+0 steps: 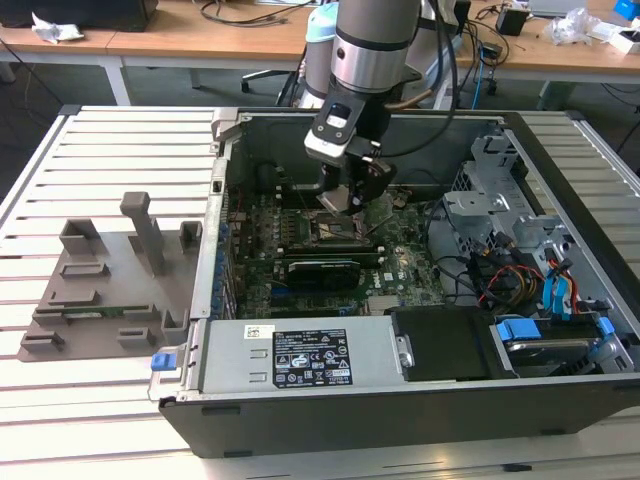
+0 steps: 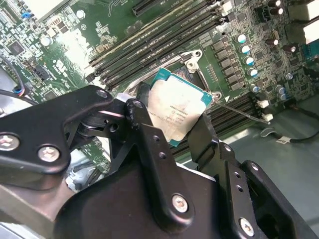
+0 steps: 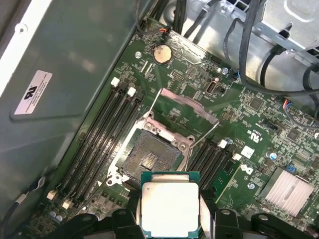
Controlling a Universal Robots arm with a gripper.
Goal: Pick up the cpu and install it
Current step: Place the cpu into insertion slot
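Note:
The cpu, a small square chip with a silvery top and a green edge, is pinched by two opposite edges between my gripper's black fingers. In the second wrist view the cpu hangs tilted over the motherboard, with my gripper shut on it. The open socket lies just beyond the chip, its metal load plate swung up and its lever out. In the exterior view my gripper hovers a little above the socket inside the open computer case.
Memory slots flank the socket on both sides. A grey power supply box with a white label lines the case's near wall. Drive bays and cables fill the exterior view's right. A grey fixture tray sits outside on the slatted table.

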